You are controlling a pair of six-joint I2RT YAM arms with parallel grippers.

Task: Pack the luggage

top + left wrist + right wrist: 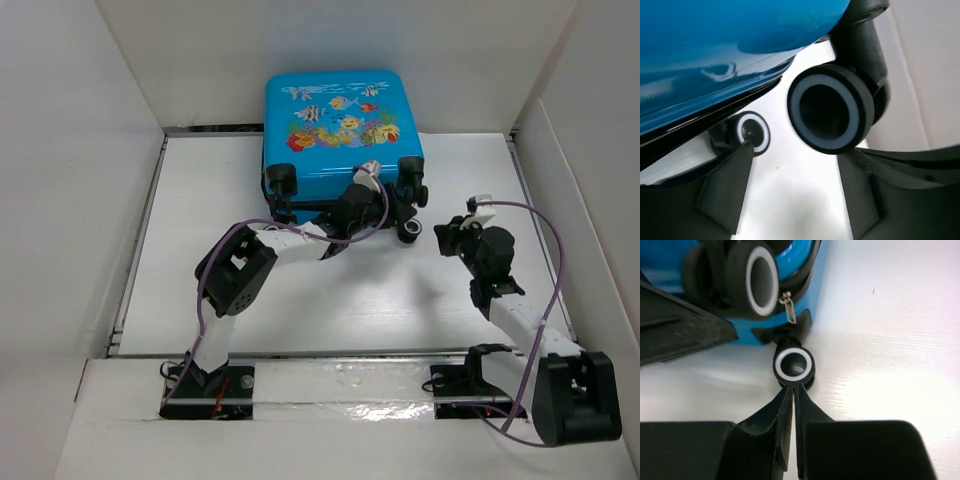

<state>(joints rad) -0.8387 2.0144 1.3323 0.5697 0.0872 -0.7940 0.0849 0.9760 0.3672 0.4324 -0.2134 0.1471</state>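
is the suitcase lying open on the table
No, the suitcase is closed in the top view, with its fish-printed shell facing up and none of the inside showing.

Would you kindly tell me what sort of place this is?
Probably a robot lab test cell: a white table boxed in by plain white panels, left arm and right arm bolted at its edge, one blue suitcase.

The left arm (290,240) and right arm (520,322) are showing white links between bulky black joints, purple cables (201,305) are looping alongside, and matte black wedge-shaped fingers (765,430) are tapering to thin tips.
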